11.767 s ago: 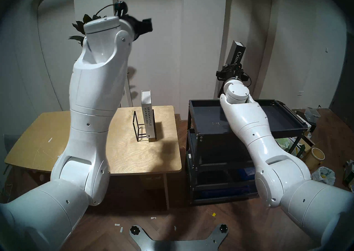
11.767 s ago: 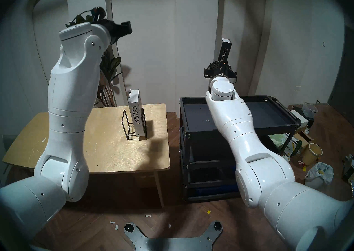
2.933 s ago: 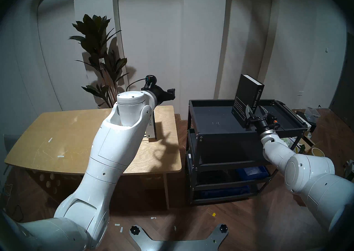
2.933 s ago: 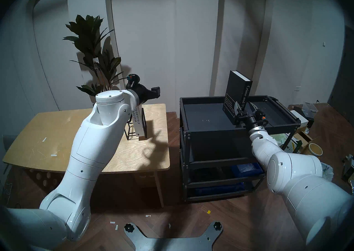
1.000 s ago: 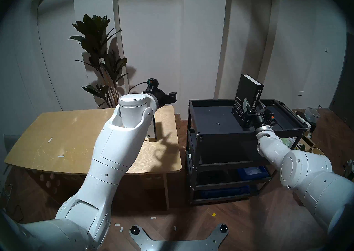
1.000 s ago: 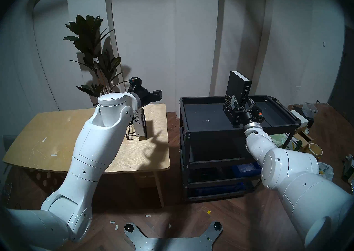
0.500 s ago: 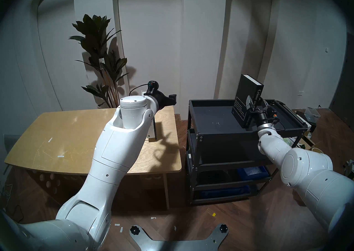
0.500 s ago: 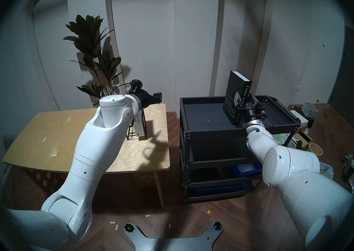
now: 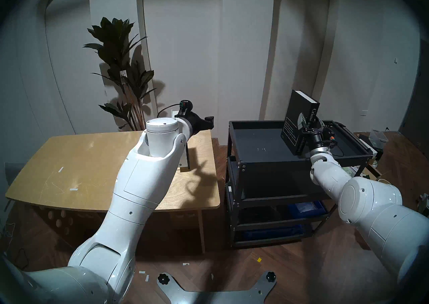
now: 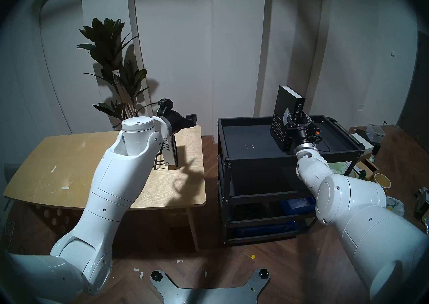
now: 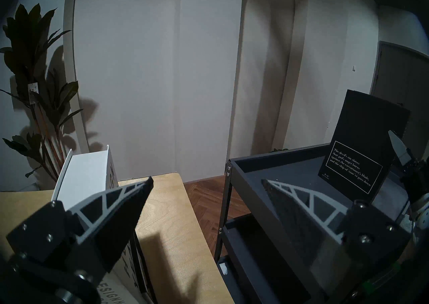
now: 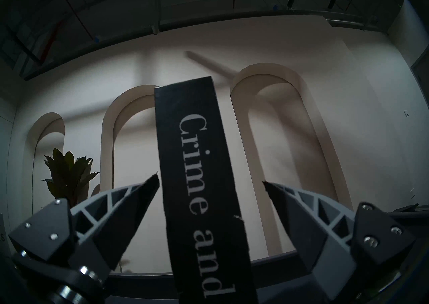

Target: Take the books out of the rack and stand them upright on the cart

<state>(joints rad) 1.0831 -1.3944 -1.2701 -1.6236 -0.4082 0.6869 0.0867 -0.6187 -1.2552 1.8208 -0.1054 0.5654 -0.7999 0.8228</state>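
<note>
The dark book (image 9: 296, 108), spine lettered "Crime and...", stands upright on the black cart's (image 9: 255, 138) top tray. My right gripper (image 12: 210, 180) is open, one finger on each side of the spine and the right finger clearly apart from it. The white book (image 10: 169, 155) stands in the black wire rack (image 10: 175, 150) on the table, mostly hidden behind my left arm. My left gripper (image 11: 206, 180) is open and empty, just above and right of the white book's (image 11: 83, 175) top.
The light wooden table (image 9: 92, 157) stands left of the cart with a narrow gap between them. A tall plant (image 9: 118, 64) stands behind the table. Blue bins (image 9: 304, 207) sit on a lower cart shelf. Boxes and clutter (image 9: 378, 136) lie on the floor at right.
My right gripper, open, has slid a little higher along the standing dark book's spine. Seconds ago it held that book in the air. My left arm has come down beside the white book.
</note>
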